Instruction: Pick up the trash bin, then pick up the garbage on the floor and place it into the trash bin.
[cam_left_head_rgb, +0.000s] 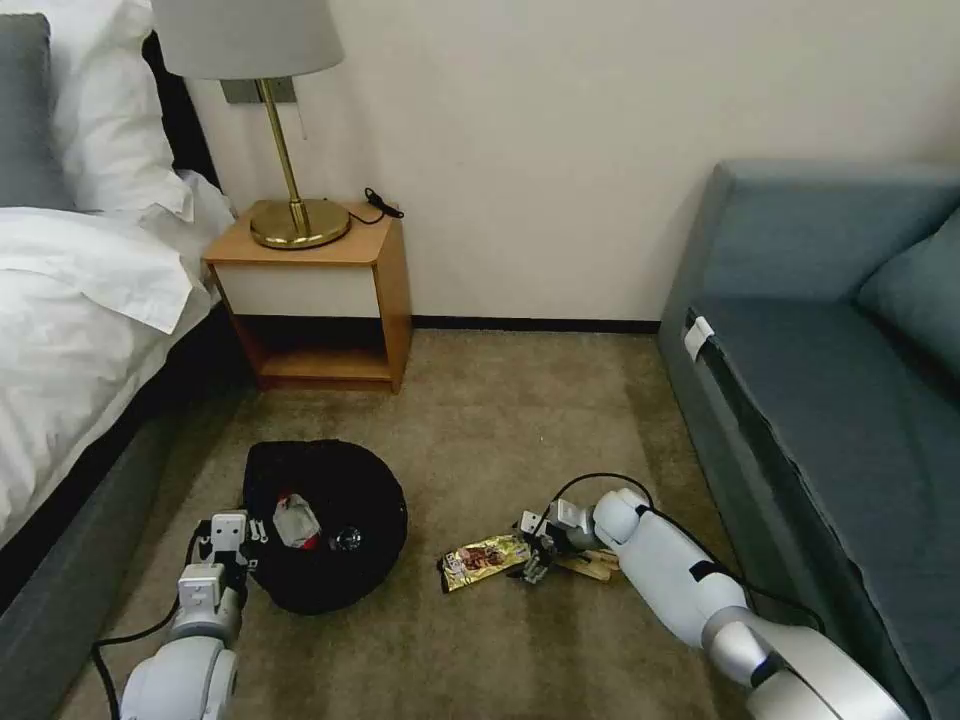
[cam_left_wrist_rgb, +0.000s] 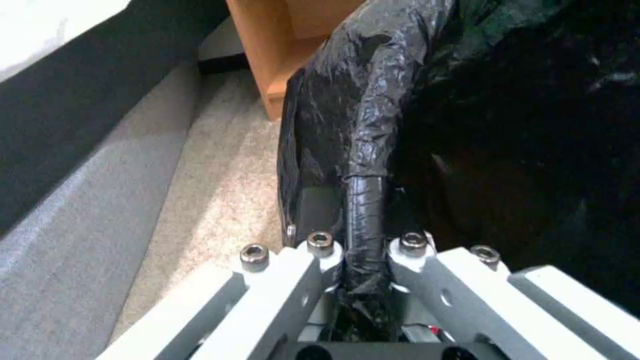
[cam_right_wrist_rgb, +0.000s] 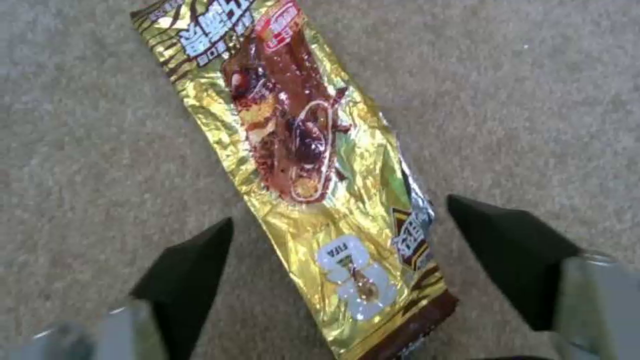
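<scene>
Crinkly glossy black plastic bin bag (cam_left_wrist_rgb: 360, 115), shiny gold foil wrapper (cam_right_wrist_rgb: 300, 150) — on matt, rough-piled carpet (cam_left_head_rgb: 500, 420)

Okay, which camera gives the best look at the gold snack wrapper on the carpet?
The right wrist view: the gold snack wrapper lies flat on the carpet, print visible, its near end between the open right gripper's fingers. The head view shows it small, beside the trash bin. The left wrist view shows the bin's bagged rim instead.

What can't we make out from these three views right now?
- Trash bin: its body, head view, covered by the black bag.
- Bin contents beside the red-white wrapper: too dark, left wrist view.
- Tan wrapper: mostly behind the right gripper, head view.
- Gold snack wrapper: both ends cut off, right wrist view.
- Left gripper: fingertips hidden by bag folds.
</scene>
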